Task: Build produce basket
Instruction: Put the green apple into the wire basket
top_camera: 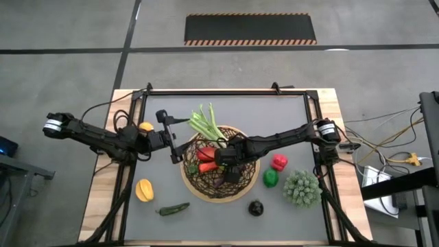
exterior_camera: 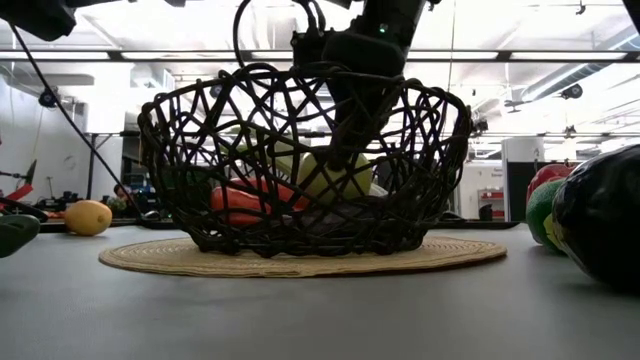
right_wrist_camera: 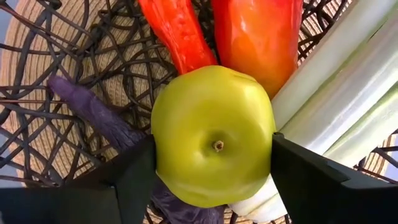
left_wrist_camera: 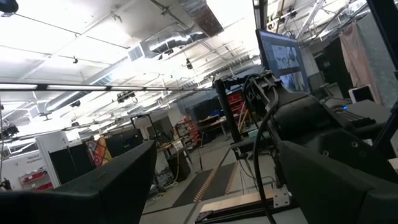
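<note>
Front of table, low centre of high view: dark round fruit [top_camera: 256,207] alone on the grey mat; green chili [top_camera: 172,209] lower left, yellow lemon [top_camera: 144,189] just above it.
Right gripper [top_camera: 232,167]: down inside the basket [top_camera: 194,180], mid-frame; fingers [right_wrist_camera: 127,177] part spread, one each side of a yellow-green apple [right_wrist_camera: 212,135], not gripping it.
Basket contents, rt wrist view: orange carrot [right_wrist_camera: 177,34] & red pepper [right_wrist_camera: 258,37] beyond the apple; leek [right_wrist_camera: 339,93] pale stalk alongside; purple eggplant [right_wrist_camera: 109,124] on the wicker floor under the fruit.
Basket, low view: dark wicker bowl on tan base, centre frame; right arm drops into it from above.
Right of basket, high view: green pepper [top_camera: 271,178] & red pepper 2 [top_camera: 279,162] close together; spiky green veg [top_camera: 302,188] lower right, near.
Left gripper [top_camera: 164,140]: raised, just left of basket rim, holding nothing; fingers wide, wrist cam looks out at the room.
Far left: second lemon [top_camera: 145,127] by the left arm, upper left of mat.
</note>
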You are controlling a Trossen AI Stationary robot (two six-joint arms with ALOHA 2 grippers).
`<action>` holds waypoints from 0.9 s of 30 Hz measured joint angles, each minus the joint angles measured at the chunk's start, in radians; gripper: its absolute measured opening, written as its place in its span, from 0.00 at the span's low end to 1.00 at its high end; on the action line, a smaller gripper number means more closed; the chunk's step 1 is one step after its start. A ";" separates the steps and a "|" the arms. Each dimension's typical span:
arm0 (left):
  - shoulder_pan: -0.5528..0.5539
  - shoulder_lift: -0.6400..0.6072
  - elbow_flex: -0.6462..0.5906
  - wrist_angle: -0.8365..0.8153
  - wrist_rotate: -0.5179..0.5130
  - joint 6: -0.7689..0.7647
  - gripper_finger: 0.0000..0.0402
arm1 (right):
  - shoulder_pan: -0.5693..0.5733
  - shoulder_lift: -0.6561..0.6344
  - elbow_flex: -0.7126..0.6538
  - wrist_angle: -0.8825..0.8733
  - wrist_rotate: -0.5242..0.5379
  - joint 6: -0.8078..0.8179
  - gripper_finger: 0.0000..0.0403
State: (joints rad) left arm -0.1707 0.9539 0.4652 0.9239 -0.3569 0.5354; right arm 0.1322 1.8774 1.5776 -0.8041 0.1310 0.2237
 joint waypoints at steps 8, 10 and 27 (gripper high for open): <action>0.000 0.000 0.000 0.001 0.000 0.000 0.80 | 0.000 0.003 0.000 -0.002 -0.005 0.001 0.82; 0.000 0.000 0.000 0.001 0.000 0.000 0.80 | 0.000 0.003 0.000 -0.004 -0.005 0.001 0.85; 0.000 0.000 0.000 0.001 0.000 0.001 0.80 | -0.004 -0.009 0.070 -0.079 0.001 -0.017 0.80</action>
State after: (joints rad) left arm -0.1703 0.9543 0.4648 0.9249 -0.3569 0.5365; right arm 0.1280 1.8687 1.6480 -0.8829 0.1318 0.2070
